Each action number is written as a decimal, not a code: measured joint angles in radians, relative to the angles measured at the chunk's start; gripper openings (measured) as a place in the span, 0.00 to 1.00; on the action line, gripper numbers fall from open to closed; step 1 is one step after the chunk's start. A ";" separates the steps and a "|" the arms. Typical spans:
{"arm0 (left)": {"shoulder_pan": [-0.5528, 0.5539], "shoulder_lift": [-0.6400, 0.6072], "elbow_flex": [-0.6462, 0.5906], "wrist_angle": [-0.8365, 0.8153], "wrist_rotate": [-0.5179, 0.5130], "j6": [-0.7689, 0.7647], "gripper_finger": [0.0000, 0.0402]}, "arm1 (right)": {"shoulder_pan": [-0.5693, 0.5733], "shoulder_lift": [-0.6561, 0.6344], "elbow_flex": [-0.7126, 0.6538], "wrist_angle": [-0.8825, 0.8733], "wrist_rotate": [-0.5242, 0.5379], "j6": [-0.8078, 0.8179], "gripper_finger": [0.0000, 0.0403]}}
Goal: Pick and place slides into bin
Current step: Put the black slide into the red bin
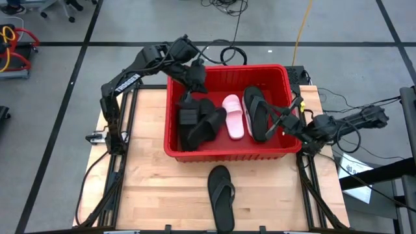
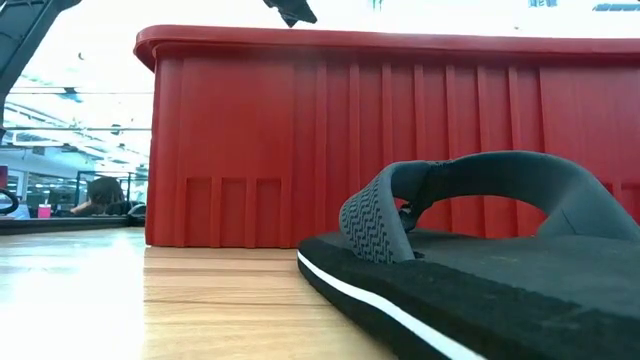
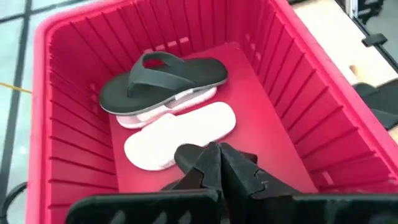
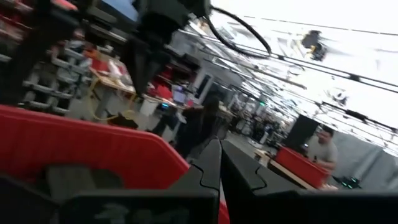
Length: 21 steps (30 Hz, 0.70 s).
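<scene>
Bin: red slotted plastic, the bin (image 1: 229,153) is the largest thing here, stiff-walled, standing toward the far edge of the surface (image 1: 151,188). One bin.
Slides inside: foam or rubber by the look, so probably light and bendy. From above I count two black wide-strap slides (image 1: 198,121) by the bin's left wall, pale pink slides (image 1: 233,116) in the middle (the left wrist view shows two pink soles), and a black flip-flop (image 1: 255,112) beside them. More may lie hidden underneath.
Slide outside: one black flip-flop (image 1: 221,195) lies flat at the near edge of the surface, its far end close to the bin's front wall.
Handling: its sole looks thin and floppy; the raised strap (image 2: 470,185) arching off the footbed seems the easiest place to pinch.
Left fingers: left gripper (image 3: 219,163) closed and empty, hanging over the bin's floor.
Right fingers: right gripper (image 4: 219,163) closed and empty, at the bin's right rim.
</scene>
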 joint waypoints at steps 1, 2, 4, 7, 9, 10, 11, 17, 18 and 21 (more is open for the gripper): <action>0.000 0.000 0.000 0.010 -0.003 -0.008 0.00 | -0.014 0.000 0.000 0.001 0.000 0.001 0.00; -0.001 -0.001 0.000 0.018 -0.012 -0.014 0.00 | -0.030 -0.001 0.000 0.003 0.000 0.001 0.00; -0.001 -0.003 0.000 0.021 -0.046 -0.030 0.00 | -0.065 -0.002 0.000 0.003 -0.002 0.001 0.00; 0.000 -0.002 0.000 0.037 -0.107 -0.055 0.00 | -0.127 -0.003 0.000 0.003 -0.012 0.001 0.00; -0.001 -0.002 0.000 0.061 -0.115 -0.068 0.00 | -0.169 -0.003 0.000 0.003 -0.061 0.002 0.00; -0.002 -0.002 0.000 0.066 -0.115 -0.072 0.00 | -0.188 -0.003 0.000 0.003 -0.093 0.002 0.00; -0.002 -0.002 0.000 0.067 -0.115 -0.076 0.00 | -0.206 -0.003 0.000 0.002 -0.123 0.002 0.00; -0.034 0.055 -0.001 0.027 -0.163 -0.093 0.00 | -0.284 0.000 0.000 -0.083 -0.222 0.090 0.00; -0.044 0.060 -0.001 0.032 -0.192 -0.064 0.00 | -0.292 -0.001 0.000 -0.105 -0.233 0.102 0.00; -0.074 0.062 0.000 0.026 -0.232 0.019 0.00 | -0.306 0.000 -0.001 -0.139 -0.237 0.117 0.00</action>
